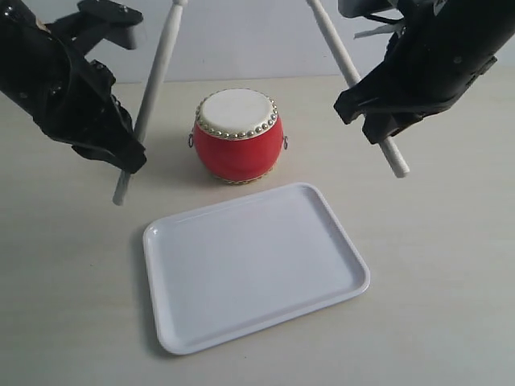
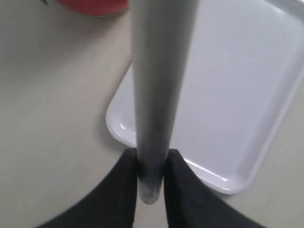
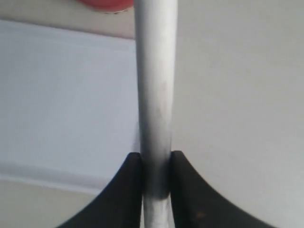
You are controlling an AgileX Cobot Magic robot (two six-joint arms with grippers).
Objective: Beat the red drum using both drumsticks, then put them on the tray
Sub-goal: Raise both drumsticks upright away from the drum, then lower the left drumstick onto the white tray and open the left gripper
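Centrally, one red drum (image 1: 238,135) is shown standing upright on the pale table (image 1: 434,265), its cream skin turned upward and its ring of brass studs visible around the top. One white tray (image 1: 161,241) is laid flat just in front of the drum, near it but apart from it, with its long axis running roughly across the exterior view and slightly rotated. Two drumsticks are counted, one to each side of the drum, and both are held in the air clear of drum and tray. The left drumstick (image 1: 151,96) is steeply tilted: its long axis runs from a lower end out beside the drum upward and inward, until it is cut off by the top edge of the exterior view. The right drumstick (image 1: 348,71) is tilted in mirror fashion, its lower end pointing outward to the right and its upper part leaning toward the middle. The upper tips of both lie outside the view. Two grippers are counted. The left gripper (image 2: 151,161) is closed around the left drumstick near its lower end, both black fingers being pressed against the shaft, with a short stub left projecting. The right gripper (image 3: 156,159) is clamped likewise on the right drumstick, a short length again projecting beyond the fingers.
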